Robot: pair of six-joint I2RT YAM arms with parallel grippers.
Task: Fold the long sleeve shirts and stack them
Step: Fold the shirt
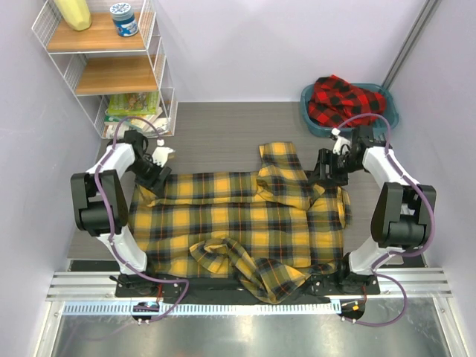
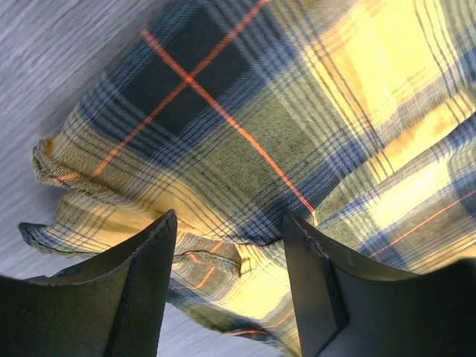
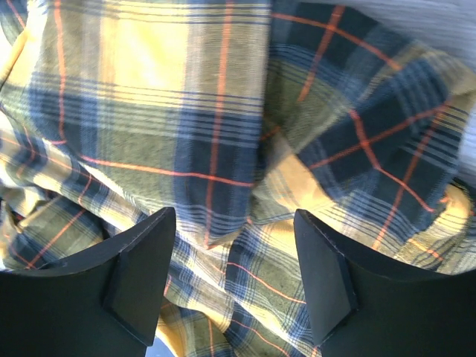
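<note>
The top camera looks down from high on the whole table (image 1: 223, 126). Both wrist cameras sit very close to the same yellow shirt (image 1: 238, 216).

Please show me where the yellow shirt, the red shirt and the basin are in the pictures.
yellow shirt (image 1: 238, 216), top view, on its flat middle part.
red shirt (image 1: 343, 100), top view, middle of the crumpled heap.
basin (image 1: 306, 111), top view, on its left rim.

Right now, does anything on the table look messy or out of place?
Yes. The yellow shirt isn't flat: a sleeve lies twisted across its near side and droops over the table edge, and its far right corner is rumpled. The red shirt sits heaped in the basin.
</note>
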